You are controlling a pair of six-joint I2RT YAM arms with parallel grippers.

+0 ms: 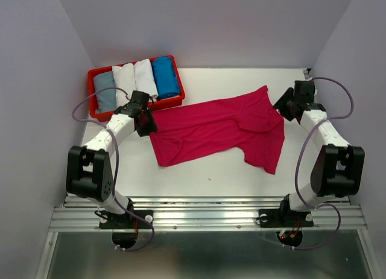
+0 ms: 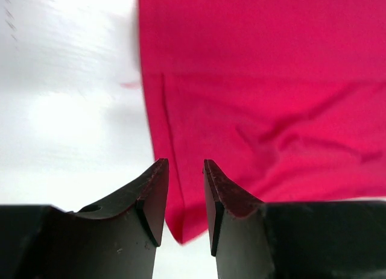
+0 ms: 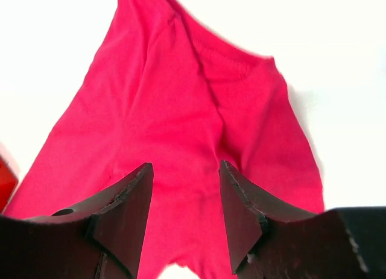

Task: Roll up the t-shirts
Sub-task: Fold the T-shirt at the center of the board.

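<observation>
Jaws apart and empty, left gripper [image 2: 186, 166] and right gripper [image 3: 186, 167] hover at opposite ends of the magenta t-shirt [image 1: 220, 128] just ahead of them; uneven grabs could skew the roll

Overhead, two wrist close-ups; common t-shirt [image 1: 217, 125]

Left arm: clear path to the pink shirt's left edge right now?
Probably yes: the left gripper hovers open beside the left edge of the pink t-shirt, nothing lying between them; the red tray sits further back.
</observation>
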